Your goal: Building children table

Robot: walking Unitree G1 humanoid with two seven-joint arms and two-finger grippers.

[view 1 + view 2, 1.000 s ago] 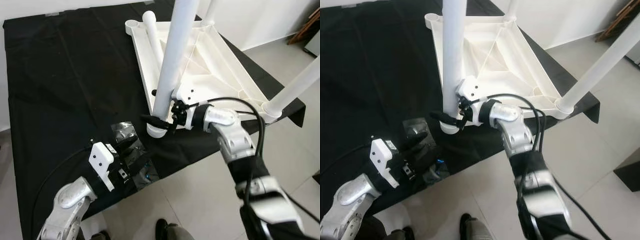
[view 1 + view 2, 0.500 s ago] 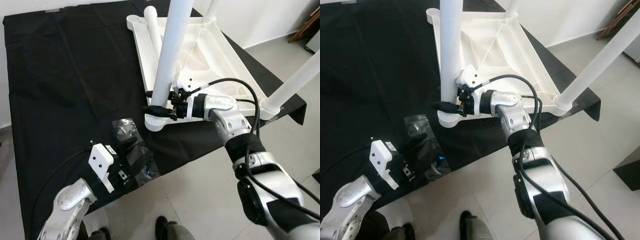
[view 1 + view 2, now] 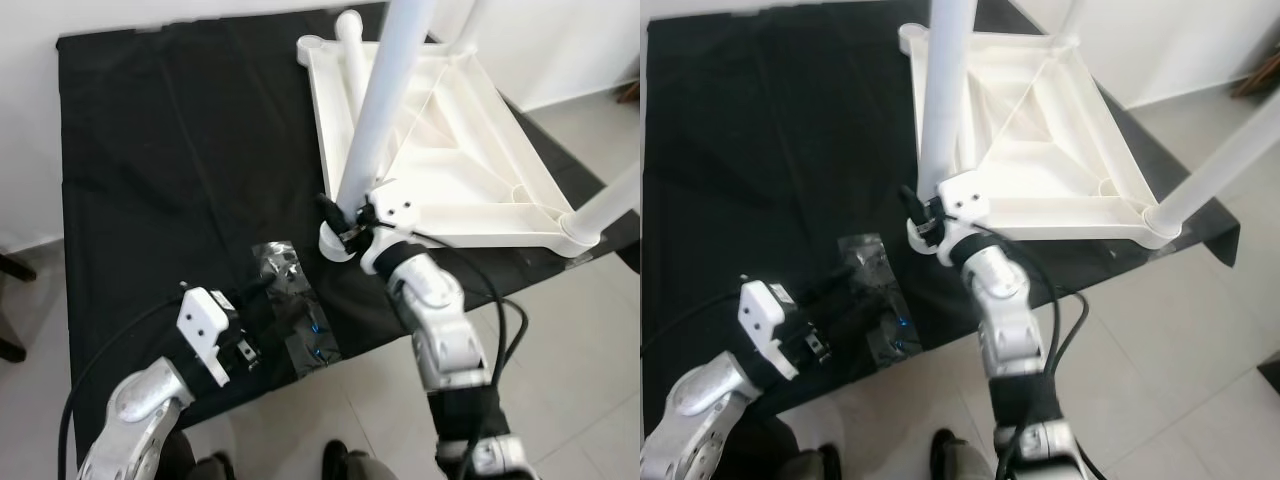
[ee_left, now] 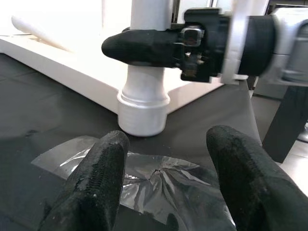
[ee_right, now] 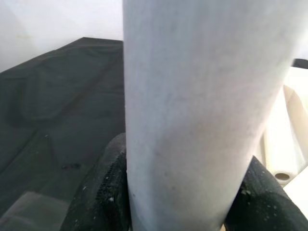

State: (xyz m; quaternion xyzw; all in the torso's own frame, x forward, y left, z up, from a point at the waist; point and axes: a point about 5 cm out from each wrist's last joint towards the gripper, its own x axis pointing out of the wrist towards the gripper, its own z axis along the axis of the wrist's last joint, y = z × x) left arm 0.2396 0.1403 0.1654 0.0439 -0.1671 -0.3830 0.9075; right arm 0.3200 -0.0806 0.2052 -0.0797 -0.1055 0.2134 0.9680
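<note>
A white children's table (image 3: 470, 190) lies upside down on a black cloth (image 3: 180, 170). A white leg (image 3: 385, 110) stands upright in its near-left corner socket (image 4: 143, 113). My right gripper (image 3: 338, 218) is shut around the base of this leg; in the right wrist view the leg (image 5: 187, 106) sits between both black fingers (image 5: 103, 192). My left gripper (image 4: 166, 159) hovers open, nothing between its fingers, just above a clear plastic bag (image 3: 298, 318) of small hardware, a short way in front of that socket.
Another leg (image 3: 610, 205) stands in the near-right corner, and a loose leg (image 3: 352, 45) lies along the table's far-left rim. The cloth's front edge (image 3: 300, 385) runs just under my left gripper. A person's shoe (image 3: 340, 462) is on the tiled floor below.
The camera has shifted. My right arm now reaches the leg from the front instead of from the right, still clamped at its base. The left gripper stays over the bag.
</note>
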